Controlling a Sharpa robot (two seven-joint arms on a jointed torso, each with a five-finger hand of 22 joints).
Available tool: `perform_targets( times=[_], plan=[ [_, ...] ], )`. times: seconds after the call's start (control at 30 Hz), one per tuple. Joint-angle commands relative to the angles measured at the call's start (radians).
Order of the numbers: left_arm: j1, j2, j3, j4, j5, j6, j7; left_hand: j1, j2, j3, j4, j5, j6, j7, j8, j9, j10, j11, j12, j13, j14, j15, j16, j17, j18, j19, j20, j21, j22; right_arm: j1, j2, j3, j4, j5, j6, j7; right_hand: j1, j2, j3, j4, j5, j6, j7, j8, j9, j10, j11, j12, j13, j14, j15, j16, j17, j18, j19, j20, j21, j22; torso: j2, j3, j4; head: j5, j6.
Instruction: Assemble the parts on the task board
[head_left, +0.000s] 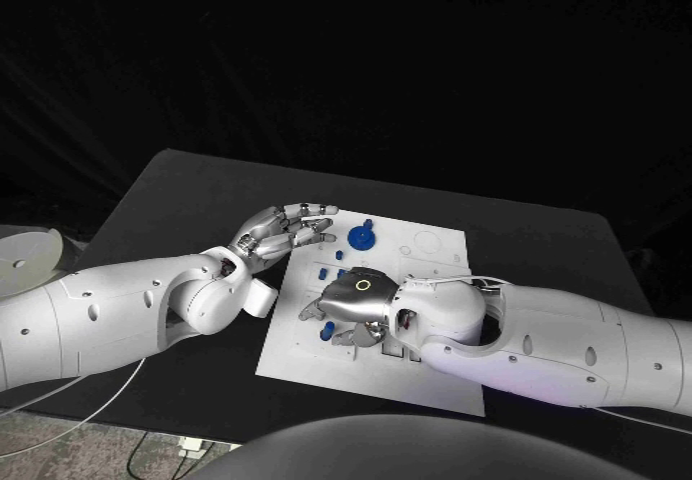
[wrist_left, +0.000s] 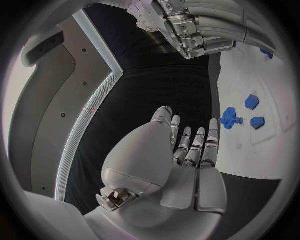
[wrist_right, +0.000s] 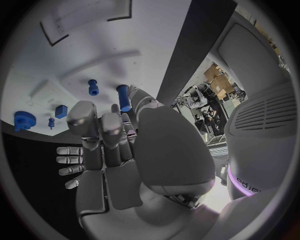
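The white task board (head_left: 433, 250) lies in the middle of the black table. A blue gear (head_left: 362, 238) stands near its far left corner, also seen as the gear (wrist_left: 229, 118) with two small blue blocks (wrist_left: 252, 101) beside it. My left hand (head_left: 289, 232) hovers at that corner with its fingers stretched out and nothing in it. My right hand (head_left: 353, 300) is palm down over the board's left part, fingers bent toward it. A blue cylinder (wrist_right: 124, 97) lies against one fingertip; whether it is gripped is unclear. A blue peg (wrist_right: 93, 87) lies just beyond.
A small blue block (wrist_right: 60, 111) and the blue gear (wrist_right: 23, 120) sit close together on the board near my left hand's fingers (wrist_right: 70, 160). The black table (head_left: 188, 200) stretches left of the board. The board's right part (head_left: 433, 380) holds pale recesses.
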Motion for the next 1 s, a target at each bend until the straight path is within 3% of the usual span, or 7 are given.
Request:
perform_targets(
  times=[0.03, 0.3, 0.6, 0.73, 0.77, 0.87, 1.0],
  plan=[
    [-0.001, 0.002, 0.001, -0.001, 0.003, 0.020, 0.003, 0.007, 0.003, 0.006, -0.002, 0.004, -0.004, 0.007, -0.006, -0.001, 0.000, 0.003, -0.001, 0.001, -0.004, 0.005, 0.002, 0.000, -0.007, 0.005, 0.003, 0.003, -0.002, -0.001, -0.008, 0.000, -0.003, 0.017, -0.048, 0.002, -0.010, 0.005, -0.021, -0.004, -0.007, -0.060, -0.013, -0.003, -0.016, -0.043, 0.007, -0.005, 0.001, -0.014, 0.003, -0.010, -0.011, 0.002, -0.010, 0.003, -0.021, 0.103, 0.000, 0.0010, 0.0010, 0.003, 0.000],
    [-0.001, 0.001, 0.001, -0.001, 0.003, 0.018, 0.002, 0.007, 0.003, 0.006, -0.002, 0.004, -0.004, 0.007, -0.006, -0.001, 0.000, 0.003, -0.001, 0.001, -0.004, 0.005, 0.002, 0.000, -0.007, 0.005, 0.003, 0.003, -0.002, 0.019, -0.087, 0.001, 0.040, 0.073, -0.107, -0.005, 0.006, 0.019, -0.049, -0.009, -0.007, -0.020, 0.010, 0.014, -0.019, -0.084, 0.011, 0.027, 0.007, -0.040, 0.007, -0.029, -0.042, 0.010, -0.032, 0.009, -0.074, 0.093, 0.001, 0.0012, 0.0004, 0.004, 0.000],
    [-0.001, -0.013, 0.001, 0.006, 0.003, 0.009, 0.011, 0.007, 0.003, 0.008, -0.001, 0.003, -0.003, 0.008, -0.007, -0.001, 0.000, 0.004, 0.002, 0.001, -0.003, 0.005, 0.003, 0.001, -0.007, 0.005, 0.003, 0.002, -0.002, 0.127, -0.282, 0.002, 0.139, 0.413, -0.179, -0.006, 0.028, 0.046, -0.038, -0.022, 0.042, 0.087, 0.085, 0.059, -0.006, 0.093, -0.015, 0.205, 0.067, -0.019, 0.008, 0.003, -0.003, 0.003, -0.010, 0.014, -0.038, 0.104, 0.001, -0.0026, -0.0061, -0.016, 0.000],
    [-0.001, -0.020, 0.000, 0.013, 0.003, -0.007, 0.037, 0.006, -0.001, 0.008, 0.001, 0.002, 0.002, 0.006, -0.005, -0.001, 0.008, 0.003, 0.017, 0.003, -0.003, 0.000, 0.005, 0.001, -0.007, 0.006, 0.002, 0.002, -0.004, 0.156, -0.360, 0.002, 0.146, 0.568, -0.146, -0.033, 0.001, 0.052, -0.069, -0.021, 0.004, 0.204, 0.046, 0.104, 0.017, 0.216, -0.058, 0.596, 0.348, -0.015, -0.026, 0.002, -0.005, 0.003, -0.006, -0.015, -0.035, 0.103, 0.000, -0.0060, -0.0108, -0.031, 0.000],
    [-0.001, -0.022, 0.000, 0.015, 0.003, -0.014, 0.049, 0.004, -0.005, 0.008, 0.003, 0.002, 0.005, 0.005, -0.004, 0.000, 0.014, 0.002, 0.028, 0.004, -0.005, -0.006, 0.004, 0.001, -0.007, 0.006, 0.002, 0.002, -0.006, 0.159, -0.373, 0.001, 0.145, 0.587, -0.124, -0.048, -0.014, 0.078, -0.074, -0.008, 0.000, 0.231, 0.027, 0.112, 0.026, 0.195, -0.058, 0.917, 0.681, -0.014, -0.030, 0.004, 0.001, 0.007, -0.009, -0.023, -0.042, 0.102, 0.001, -0.0069, -0.0126, -0.033, 0.000],
    [-0.001, -0.025, 0.000, 0.020, 0.002, -0.030, 0.079, -0.004, -0.016, 0.003, 0.009, 0.000, 0.011, 0.001, -0.003, 0.000, 0.028, -0.002, 0.047, 0.006, -0.013, -0.026, 0.000, -0.001, -0.004, 0.004, 0.000, 0.000, -0.011, 0.165, -0.414, 0.001, 0.139, 0.626, -0.007, -0.124, -0.102, 0.081, -0.112, 0.048, -0.035, 0.235, 0.046, 0.119, 0.038, 0.271, -0.067, 1.140, 0.957, 0.007, -0.024, 0.040, 0.056, 0.002, -0.002, -0.019, -0.032, 0.106, 0.003, -0.0070, -0.0154, -0.048, 0.000],
    [-0.001, -0.025, 0.000, 0.022, -0.004, -0.043, 0.103, -0.009, -0.019, 0.002, 0.010, 0.002, 0.015, -0.006, -0.002, 0.000, 0.036, -0.009, 0.057, 0.006, -0.022, -0.044, -0.005, -0.002, 0.000, 0.002, -0.002, -0.002, -0.016, 0.162, -0.454, -0.002, 0.135, 0.648, 0.075, -0.197, -0.218, 0.104, -0.156, 0.108, -0.053, 0.269, 0.025, 0.151, 0.065, 0.419, -0.083, 1.294, 1.179, 0.106, -0.040, 0.194, 0.313, -0.019, 0.060, -0.032, 0.115, 0.139, 0.003, -0.0057, -0.0151, -0.060, 0.000]
  ],
)
